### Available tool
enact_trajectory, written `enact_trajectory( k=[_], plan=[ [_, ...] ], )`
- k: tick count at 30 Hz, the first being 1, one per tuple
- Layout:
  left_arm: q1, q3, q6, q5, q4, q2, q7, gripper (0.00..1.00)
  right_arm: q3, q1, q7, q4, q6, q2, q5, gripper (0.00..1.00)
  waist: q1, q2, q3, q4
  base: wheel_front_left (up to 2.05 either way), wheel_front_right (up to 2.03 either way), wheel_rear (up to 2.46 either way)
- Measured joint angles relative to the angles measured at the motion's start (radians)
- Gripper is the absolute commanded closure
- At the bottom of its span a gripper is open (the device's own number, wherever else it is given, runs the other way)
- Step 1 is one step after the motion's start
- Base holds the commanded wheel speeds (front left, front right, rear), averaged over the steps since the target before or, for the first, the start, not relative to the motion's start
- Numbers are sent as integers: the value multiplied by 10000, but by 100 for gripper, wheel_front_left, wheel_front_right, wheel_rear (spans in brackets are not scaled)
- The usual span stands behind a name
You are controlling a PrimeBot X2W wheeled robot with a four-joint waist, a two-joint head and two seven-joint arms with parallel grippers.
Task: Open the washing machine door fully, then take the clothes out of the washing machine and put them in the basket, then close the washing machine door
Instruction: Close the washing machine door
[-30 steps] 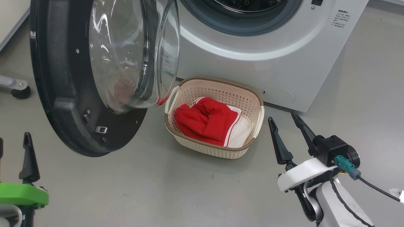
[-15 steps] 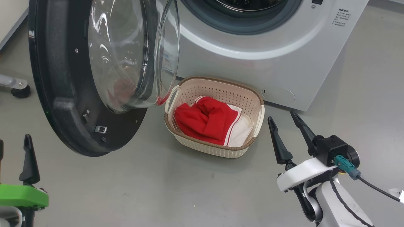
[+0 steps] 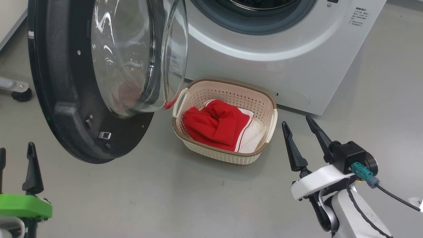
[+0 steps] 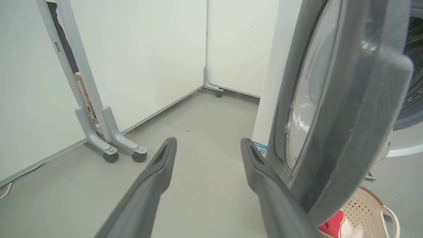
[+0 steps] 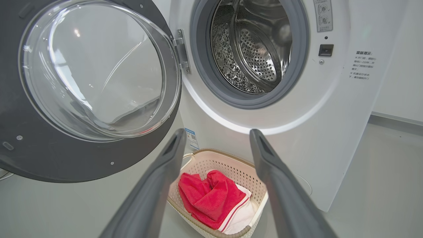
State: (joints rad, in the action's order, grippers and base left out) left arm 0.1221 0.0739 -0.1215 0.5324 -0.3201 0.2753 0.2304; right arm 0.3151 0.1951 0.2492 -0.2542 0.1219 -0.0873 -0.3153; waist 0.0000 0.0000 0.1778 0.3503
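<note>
The washing machine door (image 3: 66,125) hangs wide open at the left, its glass bowl facing the basket. Behind it, the white washing machine (image 3: 264,72) shows its steel drum (image 5: 251,49) with no clothes in sight. On the floor in front stands the cream basket (image 3: 228,85), with the red and white clothes (image 3: 214,125) inside. My left gripper (image 3: 16,148) is open at the lower left, beside the door's outer edge (image 4: 347,115). My right gripper (image 3: 296,121) is open just right of the basket, holding nothing. It points at the machine (image 5: 218,132).
Grey floor spreads around the basket. White partition panels on grey wheeled feet (image 4: 112,148) stand to the left, and one castor (image 3: 21,96) sits beyond the door. A blue sticker (image 5: 191,138) marks the machine's lower front corner.
The whole head picture has shifted slightly. The door's outer edge sits a little further left and my left gripper a little lower. Nothing was taken hold of or let go.
</note>
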Motion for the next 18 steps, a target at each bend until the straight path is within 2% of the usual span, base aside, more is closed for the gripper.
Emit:
enact_trajectory(
  k=[5,7,18],
  plan=[
    [6,-42,0,67,-54,6,12,0,-8,0,0,0,0,2,0,0,0,0,13,4,0,0,0],
    [11,-86,0,153,-54,6,12,100,-12,0,0,0,2,2,0,0,0,0,14,4,0,0,0],
    [92,-251,0,297,8,201,94,100,-38,0,0,0,2,8,2,0,0,0,13,7,0,0,0]
  ],
)
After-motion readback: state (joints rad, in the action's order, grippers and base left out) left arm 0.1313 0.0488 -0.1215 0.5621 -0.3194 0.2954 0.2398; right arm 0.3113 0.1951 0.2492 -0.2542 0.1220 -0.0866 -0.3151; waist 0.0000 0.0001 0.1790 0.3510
